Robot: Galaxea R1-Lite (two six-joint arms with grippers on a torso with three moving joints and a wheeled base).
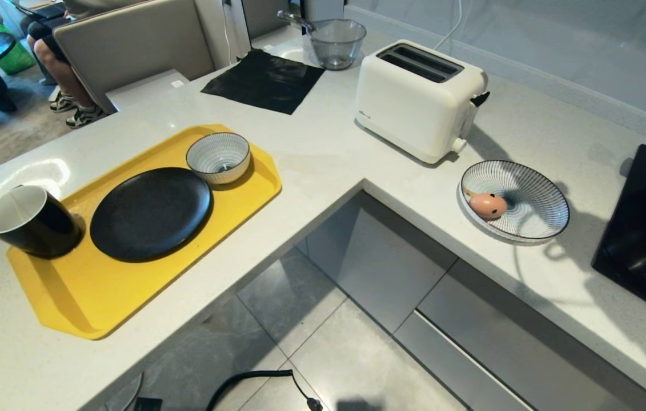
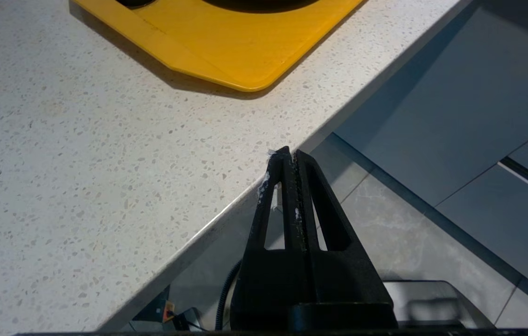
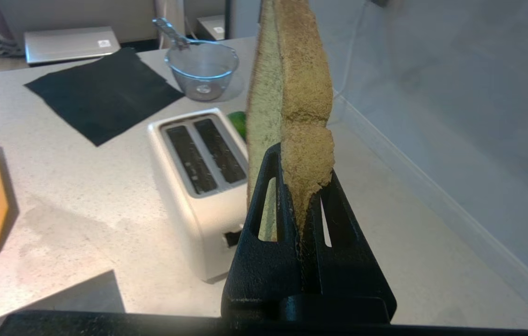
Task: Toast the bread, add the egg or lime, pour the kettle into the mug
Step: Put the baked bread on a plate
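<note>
Right gripper [image 3: 302, 186] clamped on the bread [image 3: 292, 93], slice held upright on edge above the counter [image 3: 81, 186], near the toaster [image 3: 203, 186]. Left gripper [image 2: 290, 156] closed, empty, at counter edge.

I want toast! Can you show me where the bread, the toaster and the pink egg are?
bread [image 3: 308, 98]: right wrist view, on its brown crust.
toaster [image 1: 414, 108]: head view, on its white side.
egg [image 1: 488, 205]: head view, middle of its shell.

Legible text: none that I can read. The toaster [image 1: 417, 100], upper centre of my head view, carries a small dark grey mark low on its side, too small to decipher.
</note>
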